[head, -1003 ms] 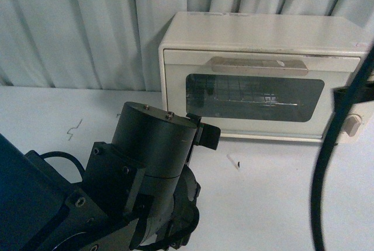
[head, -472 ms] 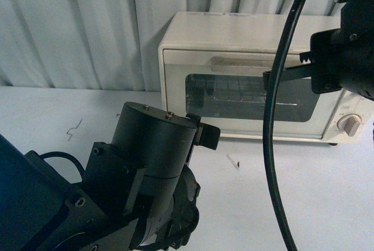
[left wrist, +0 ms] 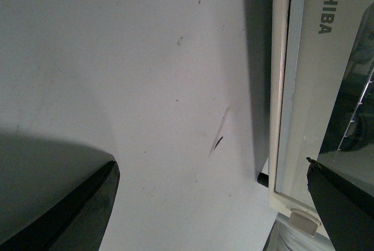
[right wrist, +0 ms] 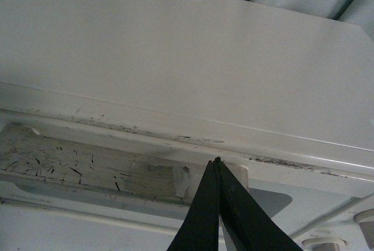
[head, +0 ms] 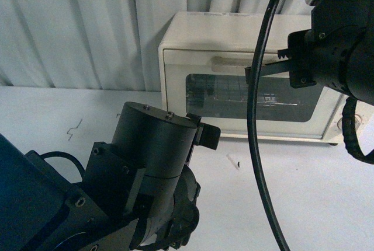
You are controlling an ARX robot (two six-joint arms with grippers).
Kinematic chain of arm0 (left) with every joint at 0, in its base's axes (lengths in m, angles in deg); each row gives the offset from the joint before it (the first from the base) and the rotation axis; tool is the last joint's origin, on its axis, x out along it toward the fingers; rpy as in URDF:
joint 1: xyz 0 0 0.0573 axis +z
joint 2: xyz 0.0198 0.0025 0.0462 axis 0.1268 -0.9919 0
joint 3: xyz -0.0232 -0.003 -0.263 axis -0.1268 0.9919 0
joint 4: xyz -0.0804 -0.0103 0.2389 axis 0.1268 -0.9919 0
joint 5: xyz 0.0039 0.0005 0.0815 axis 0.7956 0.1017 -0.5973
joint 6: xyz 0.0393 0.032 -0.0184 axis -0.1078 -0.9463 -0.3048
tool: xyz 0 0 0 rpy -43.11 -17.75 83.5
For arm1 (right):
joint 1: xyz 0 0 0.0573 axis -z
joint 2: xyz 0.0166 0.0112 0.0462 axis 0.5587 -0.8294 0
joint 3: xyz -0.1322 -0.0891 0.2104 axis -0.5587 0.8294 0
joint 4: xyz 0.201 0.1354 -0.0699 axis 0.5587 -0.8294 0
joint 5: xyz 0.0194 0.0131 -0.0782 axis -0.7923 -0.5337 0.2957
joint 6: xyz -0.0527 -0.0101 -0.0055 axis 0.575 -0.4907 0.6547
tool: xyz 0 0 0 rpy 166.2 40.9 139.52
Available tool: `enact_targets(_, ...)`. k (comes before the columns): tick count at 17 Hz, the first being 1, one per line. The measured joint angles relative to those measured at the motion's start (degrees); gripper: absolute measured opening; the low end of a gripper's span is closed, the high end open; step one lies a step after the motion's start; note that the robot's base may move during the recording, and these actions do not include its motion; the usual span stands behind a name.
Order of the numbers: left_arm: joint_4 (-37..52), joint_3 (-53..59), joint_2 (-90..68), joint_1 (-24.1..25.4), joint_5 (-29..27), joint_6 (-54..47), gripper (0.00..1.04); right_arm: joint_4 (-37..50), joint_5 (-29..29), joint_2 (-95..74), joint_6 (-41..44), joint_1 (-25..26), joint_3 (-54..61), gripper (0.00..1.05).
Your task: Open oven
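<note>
Right wrist view: right gripper, jaws pressed together, points near one end of the handle, which runs sideways across the oven. Left gripper is spread, down low.

1 oven | 2 grippers: L gripper, R gripper | 1 cable

The left arm is black all over, with a big round drum like a tin — two small silver screws sit on its flat top, and a thin black wire loops out on its left side. The right arm is black and chunky too, with a ribbed hose and a long thick black cable hanging down. Its fingers are thin, black and pointed.
</note>
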Motion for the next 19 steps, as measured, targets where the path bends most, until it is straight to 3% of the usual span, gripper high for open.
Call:
enact_targets(16, 0.0, 0.0, 0.0, 0.0, 0.0, 0.0, 0.98, -0.4, -1.3, -4.3, -1.6, -0.7, -3.4, 0.02)
enact_targets(19, 0.0, 0.0, 0.0, 0.0, 0.0, 0.0, 0.98, -1.6, 3.0, -2.4, -13.8, -4.6, 0.2, 0.02)
